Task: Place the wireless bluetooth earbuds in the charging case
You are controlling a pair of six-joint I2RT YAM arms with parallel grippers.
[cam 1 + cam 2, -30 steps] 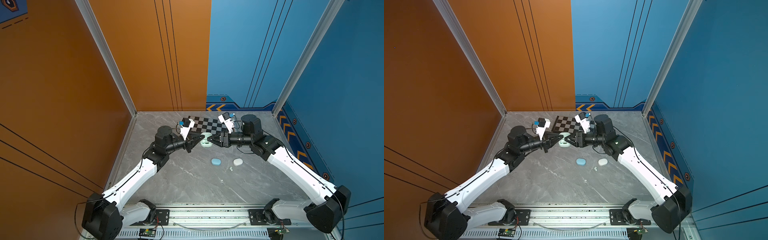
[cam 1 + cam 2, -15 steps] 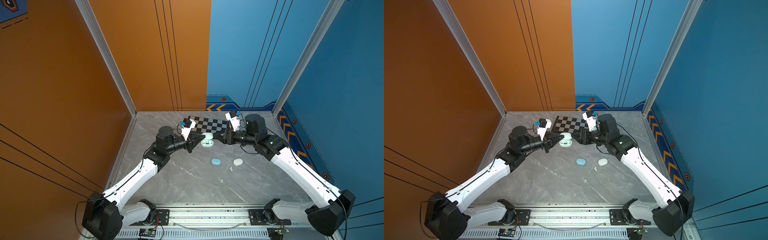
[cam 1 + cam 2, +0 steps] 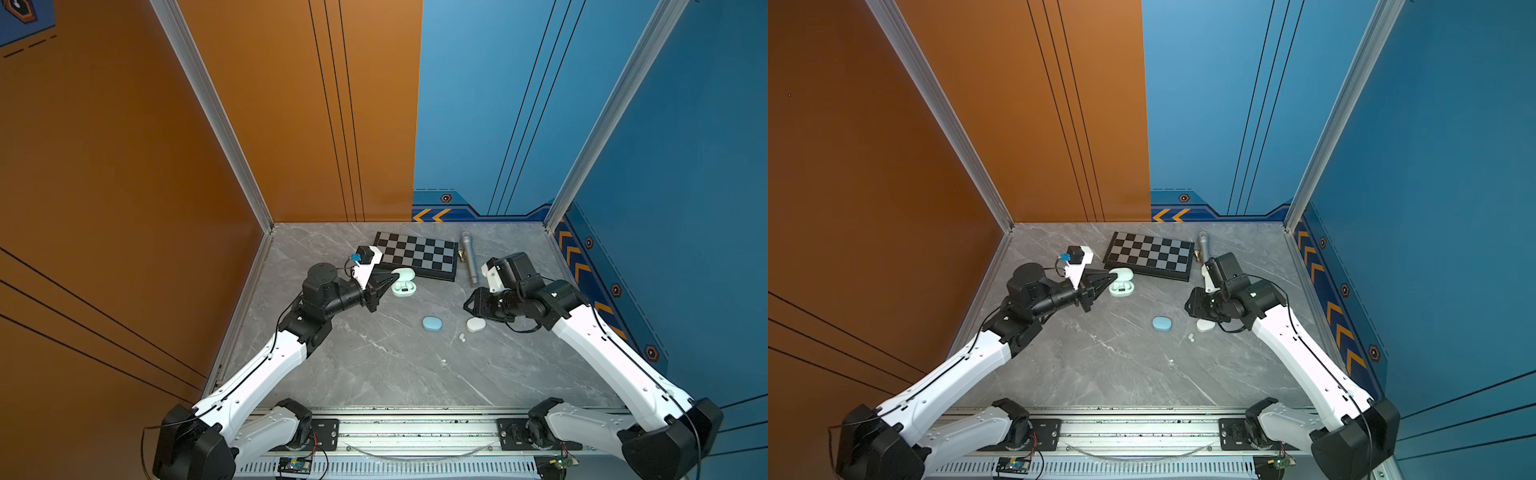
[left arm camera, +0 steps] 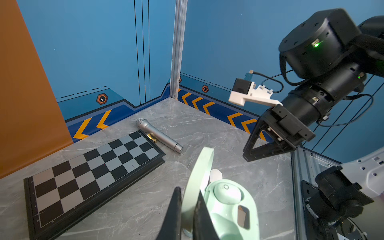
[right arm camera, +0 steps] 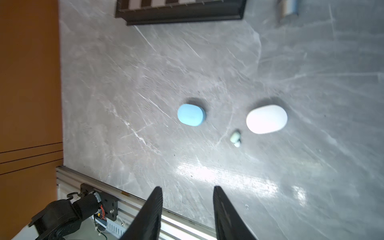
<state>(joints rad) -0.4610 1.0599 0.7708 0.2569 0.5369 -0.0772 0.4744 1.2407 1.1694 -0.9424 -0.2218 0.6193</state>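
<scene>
While the left end effector (image 3: pixel 391 280) pinches the open mint case (image 3: pixel 404 286) by its lid (image 3: pixel 404 273) in the air above the counter, in both top views one loose earbud (image 3: pixel 461 337) lies just beside the white case (image 3: pixel 476 325). Left wrist view: the other earbud (image 4: pixel 226 192) sits inside, and one hole (image 4: pixel 243 216) is empty. Right wrist view: the right end effector (image 5: pixel 187 188) hangs open with nothing in it. A second ago it was at the mint case.

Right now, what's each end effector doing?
Left end effector: closed on the open lid of the pale mint green oval plastic charging case.
Right end effector: open, empty.

No legible text, seemingly.
</scene>
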